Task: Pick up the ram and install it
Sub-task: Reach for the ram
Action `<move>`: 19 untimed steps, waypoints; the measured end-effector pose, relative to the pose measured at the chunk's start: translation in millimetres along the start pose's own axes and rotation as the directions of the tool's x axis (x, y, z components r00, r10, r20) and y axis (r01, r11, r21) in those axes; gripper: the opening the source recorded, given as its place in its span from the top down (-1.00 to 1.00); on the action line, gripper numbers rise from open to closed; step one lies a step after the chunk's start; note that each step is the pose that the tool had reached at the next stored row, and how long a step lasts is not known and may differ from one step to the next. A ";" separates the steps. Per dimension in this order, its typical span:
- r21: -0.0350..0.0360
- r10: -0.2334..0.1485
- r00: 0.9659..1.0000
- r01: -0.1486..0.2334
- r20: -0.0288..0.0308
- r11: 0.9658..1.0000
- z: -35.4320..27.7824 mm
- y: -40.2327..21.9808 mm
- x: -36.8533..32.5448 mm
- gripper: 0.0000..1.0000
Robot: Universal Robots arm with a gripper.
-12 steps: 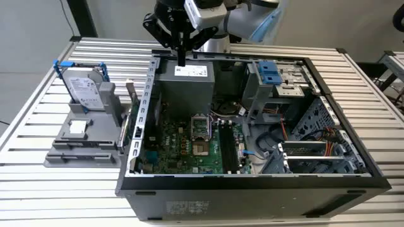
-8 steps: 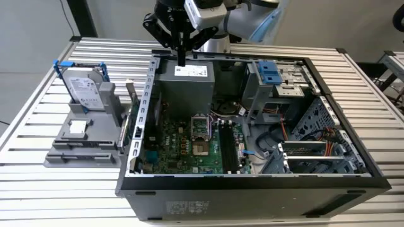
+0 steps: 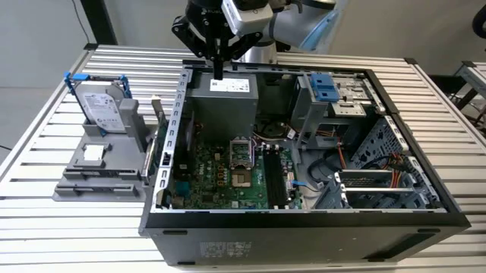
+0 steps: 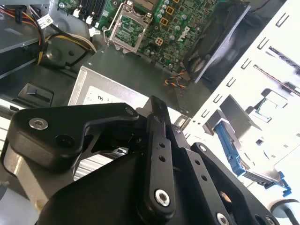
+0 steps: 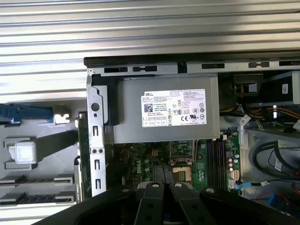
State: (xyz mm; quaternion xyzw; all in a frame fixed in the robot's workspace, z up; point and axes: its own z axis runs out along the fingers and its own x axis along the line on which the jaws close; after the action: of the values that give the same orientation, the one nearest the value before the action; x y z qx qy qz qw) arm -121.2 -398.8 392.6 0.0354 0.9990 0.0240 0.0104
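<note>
So, nearest is the open case [image 3: 304,227] with the motherboard [image 3: 220,176] flat on its floor. The black memory slots [image 3: 275,179] look empty. On the exterior view's left, the ram sits in the two long dark holders at the front of the grey fixture [image 3: 99,170]. In the first wrist view it's in the long dark holders at the lower left. Further back on that fixture, the hard drive [image 3: 102,111] sits upright in its blue frame.

Farthest, the gripper [image 3: 218,73] hangs over the power supply [image 3: 224,105], fingers pressed together with nothing between them, well apart from the ram.

Handling, my read:
- It's light and stiff lengthwise, but a thin board that won't tolerate twist or side load.
- Chips and the contact edge are the fragile parts (no squeezing there).
- Best hold is probably across the two flat faces near the middle of the top edge, pinched lightly since the faces are smooth.
</note>
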 end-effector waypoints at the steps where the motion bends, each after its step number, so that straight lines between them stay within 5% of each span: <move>1: 0.000 0.000 1.000 0.000 0.000 1.000 0.0 0.0 0.4 1.00; 19: 0.000 -0.004 1.000 0.004 0.000 1.000 -0.7 -2.3 32.7 1.00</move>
State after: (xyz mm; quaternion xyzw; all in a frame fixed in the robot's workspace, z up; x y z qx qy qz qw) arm -154.0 -398.8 392.6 0.0335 0.9991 0.0241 0.0103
